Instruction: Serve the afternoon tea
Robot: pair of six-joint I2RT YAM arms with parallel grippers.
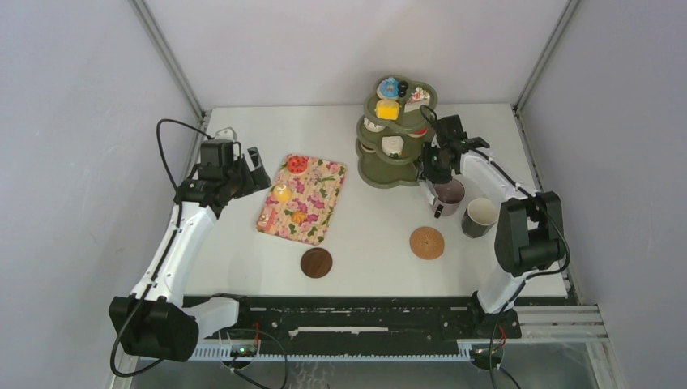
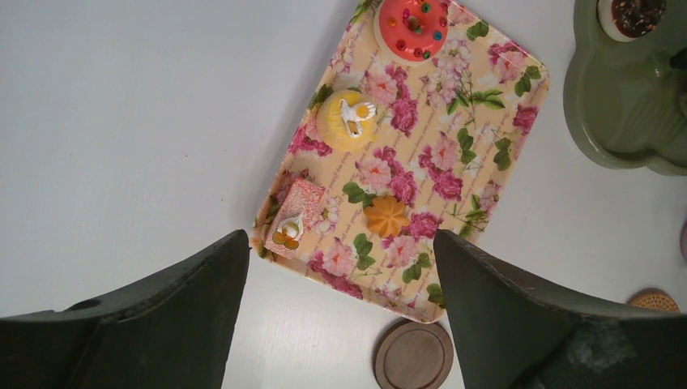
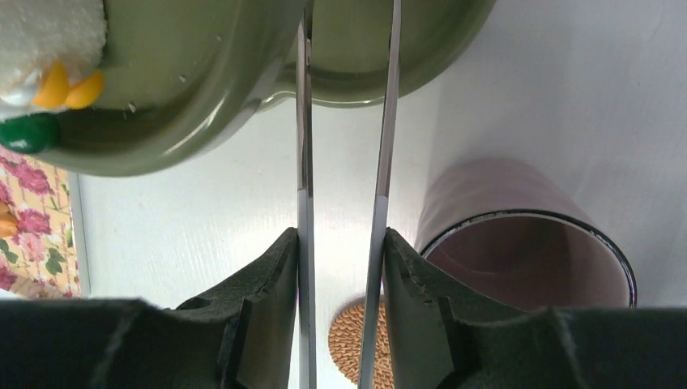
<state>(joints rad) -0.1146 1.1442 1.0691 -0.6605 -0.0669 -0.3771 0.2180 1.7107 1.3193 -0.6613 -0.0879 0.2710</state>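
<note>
Clamping tongs [image 3: 387, 121], right gripper [image 3: 340, 243]; tips cut off over green stand [image 3: 202, 81]; left gripper [image 2: 340, 243] spread near tray [image 2: 486, 162].

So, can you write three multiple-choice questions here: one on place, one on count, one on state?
1. On the floral rectangular tray, the red sprinkled donut lies at: A a far corner; B the middle; C a near corner.
2. Toy pastries on that tray: A two; B four; C six.
3. The right claw is: A open, empty; B shut on thin metal tongs; C out of view.
Answers: A, the top view shows it at the tray's upper-left corner; B, donut, yellow cake, pink slice, orange piece; B, both blades are pinched in it.
</note>
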